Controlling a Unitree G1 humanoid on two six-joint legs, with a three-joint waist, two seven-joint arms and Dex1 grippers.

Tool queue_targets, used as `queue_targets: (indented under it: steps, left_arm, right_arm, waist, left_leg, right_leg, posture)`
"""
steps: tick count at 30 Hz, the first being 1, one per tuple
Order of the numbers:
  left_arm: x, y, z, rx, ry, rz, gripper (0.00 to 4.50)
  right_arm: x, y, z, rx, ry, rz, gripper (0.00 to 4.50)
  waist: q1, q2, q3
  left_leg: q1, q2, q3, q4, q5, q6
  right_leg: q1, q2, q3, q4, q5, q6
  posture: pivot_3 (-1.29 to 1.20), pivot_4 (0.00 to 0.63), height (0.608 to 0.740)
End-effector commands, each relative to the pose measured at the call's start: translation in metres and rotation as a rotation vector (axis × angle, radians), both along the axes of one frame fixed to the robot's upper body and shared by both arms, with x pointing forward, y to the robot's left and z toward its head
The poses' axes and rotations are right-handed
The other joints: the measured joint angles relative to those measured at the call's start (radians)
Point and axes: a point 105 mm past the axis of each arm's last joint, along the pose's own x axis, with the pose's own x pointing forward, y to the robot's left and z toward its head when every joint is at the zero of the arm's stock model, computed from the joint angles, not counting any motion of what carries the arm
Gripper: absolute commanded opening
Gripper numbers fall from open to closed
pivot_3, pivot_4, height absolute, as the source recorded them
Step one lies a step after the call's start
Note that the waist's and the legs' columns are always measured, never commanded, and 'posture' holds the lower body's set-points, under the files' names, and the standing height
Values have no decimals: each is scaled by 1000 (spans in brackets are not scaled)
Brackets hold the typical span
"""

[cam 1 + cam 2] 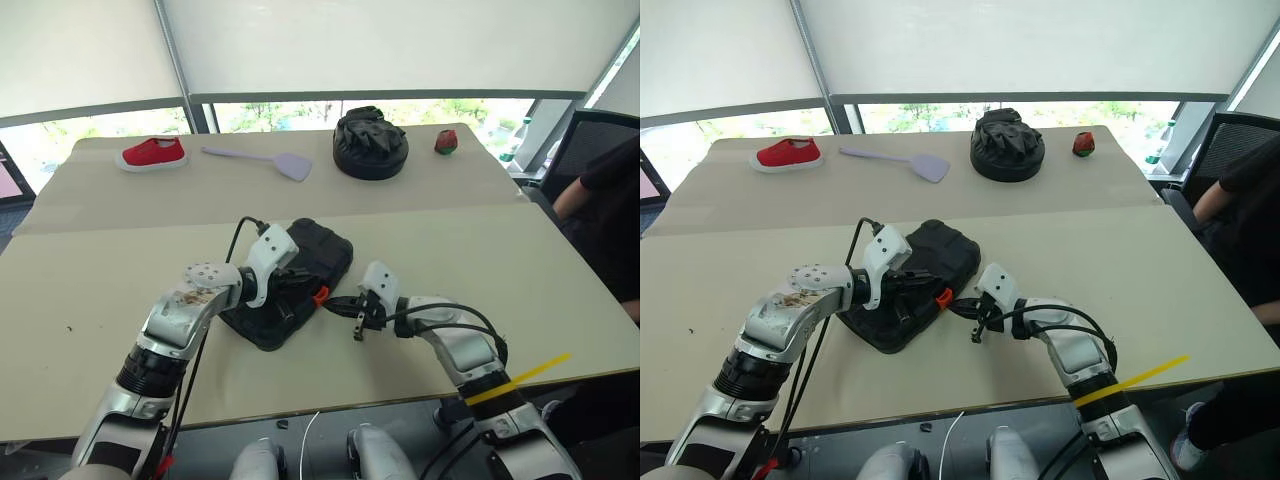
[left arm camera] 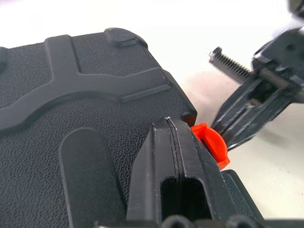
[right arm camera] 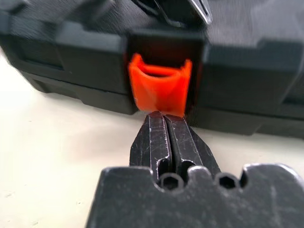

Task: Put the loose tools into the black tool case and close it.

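Red shoe (image 1: 152, 153): far left of the back table, well apart from the case.
Lilac spatula (image 1: 264, 159): just right of the shoe, blade toward the right.
Left gripper (image 2: 175, 137): fingers pressed together, tips resting on the lid of the case beside the latch.
Black tool case (image 1: 300, 270): near table, centre, between the two arms; lid down; long axis runs diagonally, from the near left to the far right.
Orange latch (image 3: 160, 85): on the case's long right-hand edge, facing the right arm; it seems to stand out from the edge, not flush.
Right gripper (image 3: 166, 124): fingers together, tips touching the latch's lower lip.
Round black bundle (image 1: 370, 143): back table, right of centre.
Small red object (image 1: 446, 142): right of the bundle.
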Motion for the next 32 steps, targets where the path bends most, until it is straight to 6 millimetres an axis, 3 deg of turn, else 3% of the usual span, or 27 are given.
queue_targets:
  steps: [1, 5, 10, 11, 13, 15, 17, 21, 24, 27, 32]
  left_arm:
    - [-16, 6, -55, 87, 228, 27, 25]
    - [-12, 7, -52, 70, 203, 48, 25]
    - [2, 6, 5, -169, -52, 47, 25]
    - [-1, 13, 26, -213, -118, 27, 266]
    - [-8, 20, 48, -251, -188, -2, 689]
    - [-13, 44, 68, -268, -268, 36, 1413]
    - [-17, 77, 64, -198, -301, 101, 2048]
    - [-38, 132, 31, -48, -259, 188, 3488]
    - [-53, 159, 16, 4, -225, 227, 4495]
    - [-62, 189, 8, 99, -321, 342, 4500]
    - [-63, 192, 5, 83, -363, 402, 4500]
  right_arm:
    - [11, 19, 39, 70, -137, 22, 112]
    - [15, 14, 48, 79, -172, 9, 112]
    - [0, -12, 37, 11, -159, 52, 112]
    - [-4, -24, 40, 13, -168, 54, 38]
    - [-8, -37, 44, 16, -181, 57, 0]
    - [-10, -57, 51, 15, -192, 31, 583]
    - [-9, -78, 54, -29, -227, 8, 1142]
    - [-3, -108, 59, -77, -372, -25, 2535]
    - [-3, -124, 59, -108, -464, -24, 3577]
    - [-3, -145, 48, -138, -399, -58, 4372]
    - [-2, -149, 39, -112, -393, -86, 4459]
  waist:
    - [0, 0, 0]
    - [1, 0, 0]
    - [6, 1, 1]
    - [7, 1, 1]
    - [6, 1, 4]
    - [7, 0, 5]
    - [6, 1, 5]
    - [4, 1, 6]
    - [9, 0, 8]
    - [19, 2, 10]
    - [34, 0, 11]
  left_leg:
    - [0, 0, 0, 0, 0, 0]
    - [-1, 0, 0, -1, 0, 0]
    - [-3, -1, 0, -2, 0, 0]
    - [-3, -1, 0, -2, 0, 0]
    - [-6, -1, 0, -3, 0, 0]
    - [-13, -1, 0, -3, 0, 0]
    - [-20, -1, 0, -3, 0, -1]
    - [-18, -2, 2, -8, 0, -1]
    - [-18, -2, 3, -8, 0, -1]
    - [-18, -1, 5, -8, 0, -1]
    - [-18, 0, 6, -7, 0, -2]
  right_leg:
    - [0, 0, 0, 0, 0, 0]
    - [-1, -1, 0, -1, 0, 0]
    - [-2, -3, 0, -1, 0, 1]
    - [-2, -3, 0, -1, -1, 1]
    - [-5, -3, -1, -3, -1, 1]
    - [-11, -3, -1, -3, 0, 1]
    - [-18, -3, -1, -2, 0, 2]
    - [-18, -4, -1, -6, 0, 1]
    - [-18, -4, -2, -9, 0, 2]
    - [-17, -6, -3, -10, 0, 2]
    - [-16, -7, -4, -11, 0, 2]
  posture:
    - [0, 150, 740]
    - [0, 150, 740]
    - [0, 150, 740]
    - [0, 150, 740]
    - [0, 150, 740]
    - [0, 150, 740]
    - [0, 150, 740]
    - [0, 150, 740]
    - [0, 150, 740]
    - [0, 150, 740]
    - [0, 150, 740]
